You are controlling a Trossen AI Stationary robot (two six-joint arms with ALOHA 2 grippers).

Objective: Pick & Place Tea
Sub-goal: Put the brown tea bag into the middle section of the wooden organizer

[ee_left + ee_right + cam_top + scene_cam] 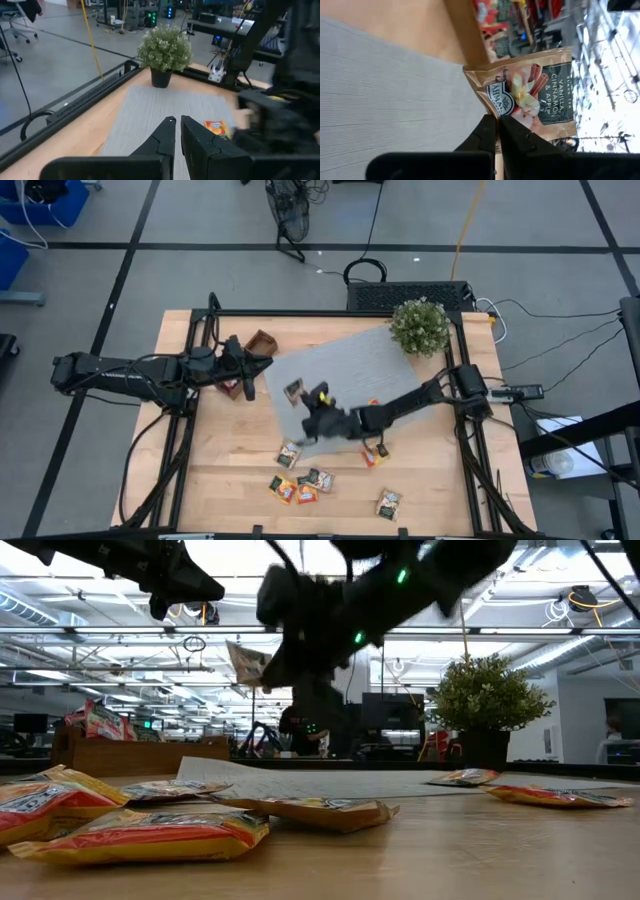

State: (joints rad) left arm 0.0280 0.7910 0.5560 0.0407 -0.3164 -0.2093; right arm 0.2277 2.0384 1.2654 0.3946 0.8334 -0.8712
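A pale wooden desk [430, 480] carries a grey mat [350, 370], a potted plant [419, 326] at its far corner and a wooden tray [262, 342]. The right claw [497, 120] is clamped on a tan tea sachet [532, 92] reading "VANILLA CINNAMON & APPLE", lifted above the mat. Other sachets [300, 485] lie scattered near the front edge. The left claw [176, 121], fingers nearly together and holding nothing, hovers beside the tray.

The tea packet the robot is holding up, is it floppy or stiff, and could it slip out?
The tea packet, pinched by one edge in the right gripper, sticks out flat without drooping, so it is probably light and fairly stiff. Only that edge is gripped and the wrapper looks smooth, so it might twist or slip if swung quickly.
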